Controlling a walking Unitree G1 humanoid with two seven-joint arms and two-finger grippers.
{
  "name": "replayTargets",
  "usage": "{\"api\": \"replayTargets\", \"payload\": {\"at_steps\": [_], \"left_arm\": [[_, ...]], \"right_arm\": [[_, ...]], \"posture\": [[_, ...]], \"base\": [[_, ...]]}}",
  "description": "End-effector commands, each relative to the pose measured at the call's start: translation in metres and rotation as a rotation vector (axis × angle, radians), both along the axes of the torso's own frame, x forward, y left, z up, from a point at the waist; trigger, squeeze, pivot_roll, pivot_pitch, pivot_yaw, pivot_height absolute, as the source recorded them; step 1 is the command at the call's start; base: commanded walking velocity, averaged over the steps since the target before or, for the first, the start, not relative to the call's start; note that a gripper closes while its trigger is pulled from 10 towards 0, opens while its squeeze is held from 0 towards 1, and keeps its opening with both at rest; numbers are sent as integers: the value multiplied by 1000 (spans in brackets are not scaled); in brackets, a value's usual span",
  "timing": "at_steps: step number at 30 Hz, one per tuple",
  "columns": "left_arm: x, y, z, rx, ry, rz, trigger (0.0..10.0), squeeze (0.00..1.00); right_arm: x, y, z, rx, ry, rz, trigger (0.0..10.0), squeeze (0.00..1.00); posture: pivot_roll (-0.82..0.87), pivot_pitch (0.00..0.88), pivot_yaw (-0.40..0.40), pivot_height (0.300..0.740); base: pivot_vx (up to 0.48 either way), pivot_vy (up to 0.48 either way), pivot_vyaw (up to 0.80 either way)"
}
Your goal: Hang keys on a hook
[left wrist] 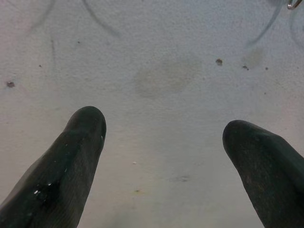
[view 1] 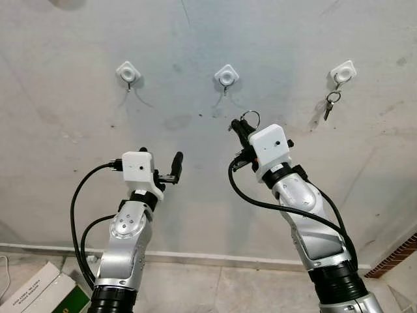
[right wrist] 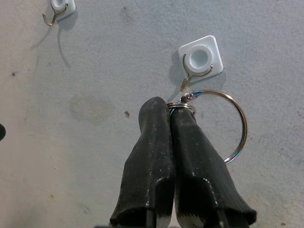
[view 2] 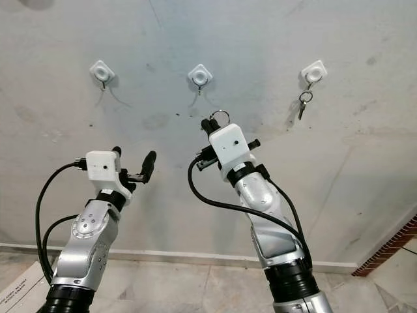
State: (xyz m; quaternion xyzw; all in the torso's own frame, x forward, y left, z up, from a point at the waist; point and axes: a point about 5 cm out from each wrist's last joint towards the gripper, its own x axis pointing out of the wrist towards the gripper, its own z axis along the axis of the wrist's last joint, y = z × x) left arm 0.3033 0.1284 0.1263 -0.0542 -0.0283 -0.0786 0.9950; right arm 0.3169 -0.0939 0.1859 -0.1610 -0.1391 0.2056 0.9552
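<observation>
Right tool (right wrist: 170, 111) pinches the key ring (right wrist: 223, 126), raised just at five o'clock of the middle hook (right wrist: 190, 78); hanging remains. Left tool (view 1: 159, 166) gapes wide, empty.

There are three white hooks on the wall: the left hook (view 1: 128, 73), the middle hook (view 1: 226, 77) and the right hook (view 1: 343, 71). There are two key rings: one hanging ring (view 1: 333, 98), one held ring (right wrist: 223, 124). There is one cardboard box (view 1: 39, 290).
</observation>
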Motion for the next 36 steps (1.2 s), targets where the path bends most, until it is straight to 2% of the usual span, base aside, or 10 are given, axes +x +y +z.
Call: {"api": "replayTargets", "payload": {"at_steps": [1, 5, 11, 17, 20, 25, 28, 32, 34, 36], "left_arm": [[0, 2, 2, -3, -10, 10, 10000, 0], [0, 0, 4, 2, -21, -10, 10000, 0], [0, -1, 5, -4, -26, -16, 10000, 0], [-2, -3, 7, -10, -39, -31, 10000, 0], [-4, 0, 6, -6, -32, -23, 10000, 0], [-17, 12, 5, 18, -20, -13, 10000, 0], [-29, 17, 3, 43, -10, -19, 10000, 0], [-52, 30, -5, 75, 30, -22, 10000, 0], [-55, 32, -7, 78, 37, -19, 10000, 0], [-65, 39, -11, 83, 62, -12, 10000, 0]], "right_arm": [[0, 3, 8, 7, -30, 11, 10000, 0], [1, 6, 9, 13, -33, 19, 10000, 0], [5, 24, 17, 17, -63, 70, 10000, 0], [6, 26, 22, 23, -77, 77, 10000, 0], [1, 18, 22, 22, -87, 66, 10000, 0], [-15, -10, 11, 35, -43, 5, 10000, 0], [-24, -25, 4, 46, -5, -34, 10000, 0], [-45, -50, -16, 66, 92, -108, 10000, 0], [-49, -53, -19, 67, 107, -118, 10000, 0], [-62, -64, -27, 70, 161, -147, 10000, 0]], "posture": [[-45, 6, 49, 740], [-43, 12, 44, 740], [-36, 12, 40, 740], [-33, 13, 37, 740], [-37, 16, 37, 740], [-37, 16, 37, 740], [-37, 16, 37, 740], [-47, 27, 43, 740], [-44, 27, 42, 740], [-42, 27, 42, 740]], "base": [[0, 0, 0], [0, 0, 0], [0, 0, 0], [0, 0, 0], [0, 0, 0], [0, 0, 0], [0, 0, 0], [0, 0, 0], [0, 0, 0], [0, 0, 0]]}}
